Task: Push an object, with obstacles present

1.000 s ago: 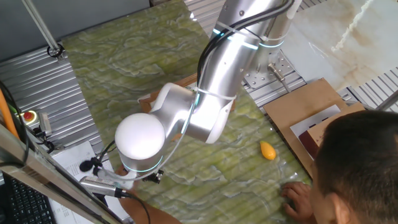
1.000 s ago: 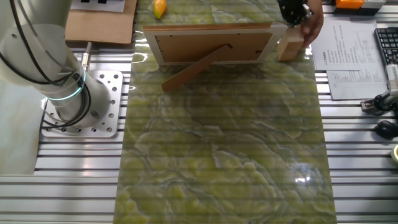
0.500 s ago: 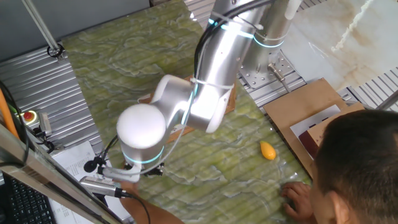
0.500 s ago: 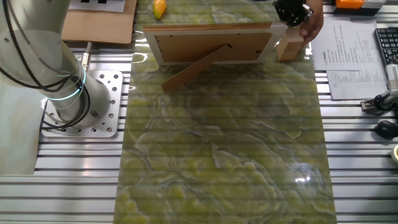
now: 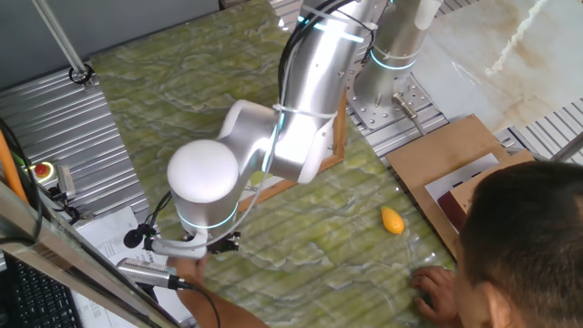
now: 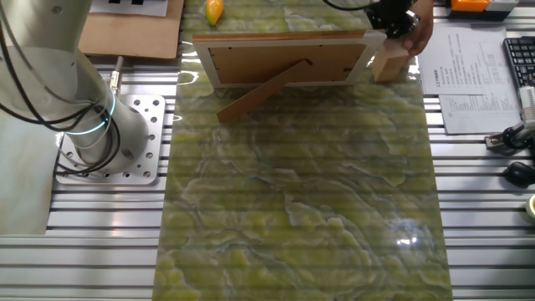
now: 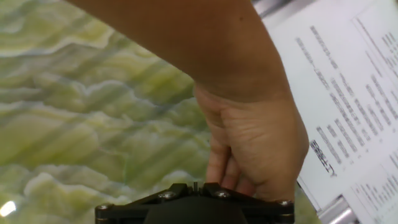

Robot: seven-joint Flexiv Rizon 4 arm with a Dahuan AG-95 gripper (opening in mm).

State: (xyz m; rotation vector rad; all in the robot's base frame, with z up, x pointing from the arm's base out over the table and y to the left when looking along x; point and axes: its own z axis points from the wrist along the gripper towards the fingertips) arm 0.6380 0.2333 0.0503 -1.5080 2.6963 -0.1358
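The object, a small pale wooden block [image 6: 389, 60], stands at the right end of the picture frame [image 6: 284, 57], which stands on its edge with its back leg out. A person's hand [image 6: 420, 30] rests on the block. My gripper [image 6: 390, 14] hangs just above and behind block and hand, its dark fingers close together with nothing between them. In the hand view the hand [image 7: 252, 140] fills the middle and hides the block; the gripper [image 7: 194, 186] shows at the bottom edge. The orange-yellow teardrop piece [image 6: 215, 10] [image 5: 392, 220] lies beyond the frame's left end.
A cardboard sheet [image 6: 134, 32] lies by the teardrop's side. Printed papers [image 6: 478, 77] and cables lie past the mat's right edge. The arm's base [image 6: 99, 138] is bolted at the left. A person's head [image 5: 528, 246] and other hand [image 5: 435, 290] are close by.
The arm has swung a little, shifting the gripper slightly. The hand stays on the block, which has not moved, nor has the frame.
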